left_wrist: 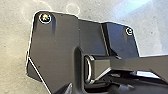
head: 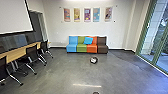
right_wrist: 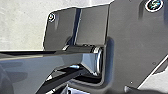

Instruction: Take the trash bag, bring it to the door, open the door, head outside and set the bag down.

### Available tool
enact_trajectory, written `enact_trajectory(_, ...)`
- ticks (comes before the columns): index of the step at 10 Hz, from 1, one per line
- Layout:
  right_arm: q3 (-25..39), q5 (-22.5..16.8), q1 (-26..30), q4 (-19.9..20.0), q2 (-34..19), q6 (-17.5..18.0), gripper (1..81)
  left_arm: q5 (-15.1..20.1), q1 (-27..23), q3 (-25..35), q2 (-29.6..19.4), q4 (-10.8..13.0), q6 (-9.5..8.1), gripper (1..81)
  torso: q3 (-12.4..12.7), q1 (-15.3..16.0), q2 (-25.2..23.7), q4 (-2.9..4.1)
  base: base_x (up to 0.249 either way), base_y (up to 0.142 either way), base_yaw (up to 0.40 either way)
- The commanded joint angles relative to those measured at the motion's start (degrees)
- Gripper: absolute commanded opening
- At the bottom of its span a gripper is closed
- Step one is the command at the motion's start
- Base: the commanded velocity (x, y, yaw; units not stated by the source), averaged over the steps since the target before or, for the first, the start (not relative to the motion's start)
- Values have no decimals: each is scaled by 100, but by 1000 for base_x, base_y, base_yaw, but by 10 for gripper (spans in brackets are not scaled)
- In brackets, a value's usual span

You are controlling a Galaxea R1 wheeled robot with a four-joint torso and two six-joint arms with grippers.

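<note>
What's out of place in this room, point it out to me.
A round, dark-rimmed object sits out on the floor before the sofa; I can't tell what it is. The blue cushion leans askew between the green and orange sections. I see no spill.

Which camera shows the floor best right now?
The head view: it spans the grey floor from the chairs to the colourful sofa. Each wrist view shows patches of floor beside the robot's own dark plate.

Both wrists faced the robot's wide dark plate (left_wrist: 57,45), round fittings (left_wrist: 45,17) at its corners, a jointed bar (left_wrist: 140,65) overlapping it.
</note>
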Motion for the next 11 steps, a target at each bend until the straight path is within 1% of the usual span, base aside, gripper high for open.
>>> enact_trajectory(1,104,-303,238,-65,7,-97,811,244,-279,68,-11,3,-23,811,0,2,2,0,89,0,0)
enact_trajectory(4,87,-303,247,-56,8,-97,811,236,-279,68,-11,-15,-23,811,-2,2,5,0,105,0,0)
enact_trajectory(11,69,-303,230,-47,8,-105,811,244,-279,77,24,29,-23,811,-2,2,5,0,124,0,0)
